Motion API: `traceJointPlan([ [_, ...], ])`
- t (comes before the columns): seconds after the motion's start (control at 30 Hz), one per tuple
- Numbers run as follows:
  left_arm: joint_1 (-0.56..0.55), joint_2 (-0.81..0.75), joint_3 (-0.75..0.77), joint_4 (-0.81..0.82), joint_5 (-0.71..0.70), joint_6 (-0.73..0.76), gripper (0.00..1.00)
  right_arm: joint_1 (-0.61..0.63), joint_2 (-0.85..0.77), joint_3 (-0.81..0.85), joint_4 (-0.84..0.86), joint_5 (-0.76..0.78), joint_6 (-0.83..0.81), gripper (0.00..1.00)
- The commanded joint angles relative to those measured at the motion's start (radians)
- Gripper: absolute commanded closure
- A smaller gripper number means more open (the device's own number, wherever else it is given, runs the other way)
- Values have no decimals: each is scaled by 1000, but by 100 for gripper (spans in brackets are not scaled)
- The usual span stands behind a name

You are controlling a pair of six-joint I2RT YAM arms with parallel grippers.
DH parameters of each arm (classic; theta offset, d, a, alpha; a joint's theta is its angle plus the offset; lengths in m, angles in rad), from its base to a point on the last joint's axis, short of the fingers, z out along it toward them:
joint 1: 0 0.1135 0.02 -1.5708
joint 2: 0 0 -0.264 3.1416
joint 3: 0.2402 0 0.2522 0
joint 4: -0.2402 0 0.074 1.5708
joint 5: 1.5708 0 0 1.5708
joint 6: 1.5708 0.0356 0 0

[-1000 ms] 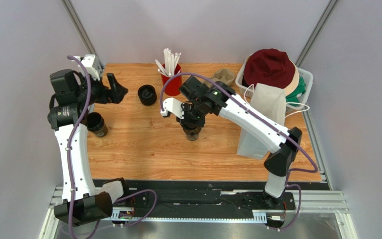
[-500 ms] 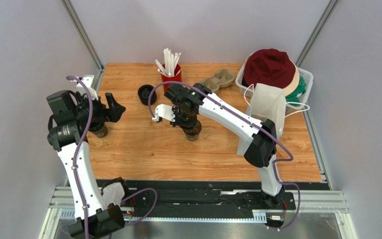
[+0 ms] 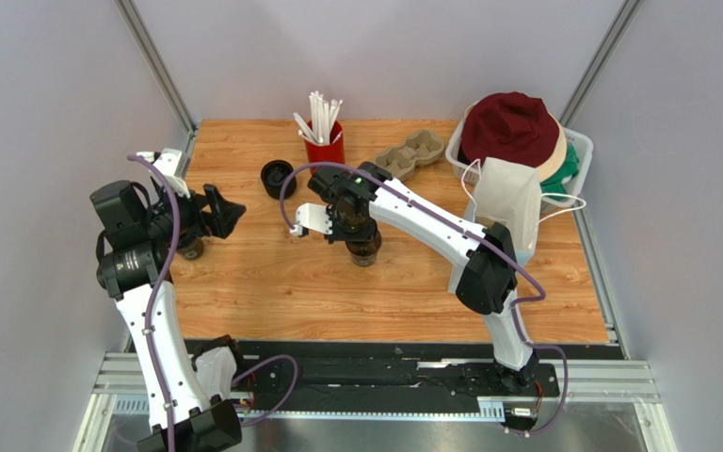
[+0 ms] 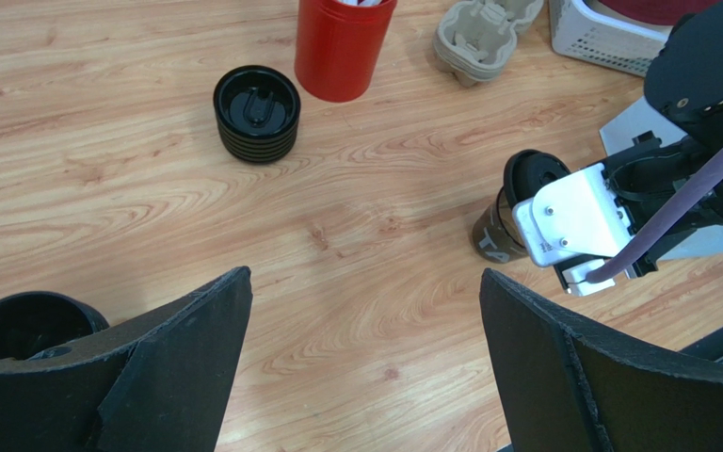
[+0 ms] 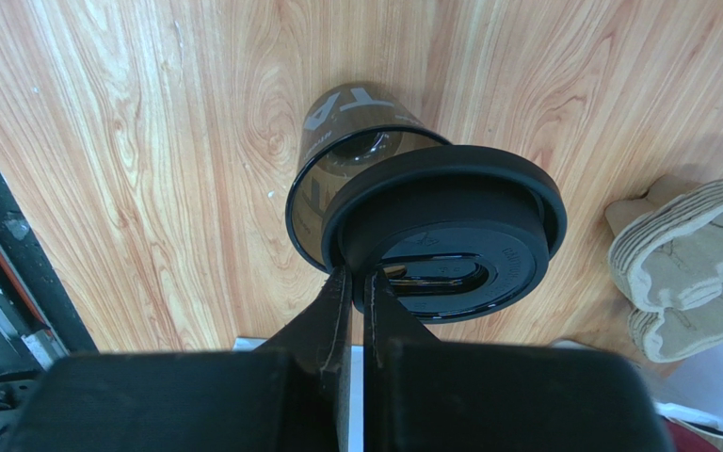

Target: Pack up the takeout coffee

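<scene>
Two arms reach over a wooden table. Near its middle the brown see-through plastic cup stands upright on the wood, with white lettering on its side, well apart from the other items. The right gripper comes down on it from above with its fingers pressed almost together, pinching the near rim of the black lid. The lid lies skewed over the cup's mouth. It covers most of the opening, but a crescent of the dark inside shows on one side, so it is not seated square on the rim. The left gripper hovers over the left part of the table with its fingers spread wide and nothing between them. Just beside its left finger a second dark cup, open at the top, stands at the table's left edge. Farther back sits a squat black round piece, near a red cup of white straws, with a moulded cardboard cup carrier to the right of that. At the far right corner a white basket holds a dark red hat, and a white paper bag stands in front of it.
</scene>
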Motion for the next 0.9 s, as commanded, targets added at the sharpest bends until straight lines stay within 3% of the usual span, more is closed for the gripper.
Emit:
traceJointPlan([
  [0.0,12,1,-8,53,38,-6,1,6,-9,-47,-319,49,-27,99],
  [0.87,10,-28,-39,84,47,-23,1,45,17,-85,-321,70,-33,99],
])
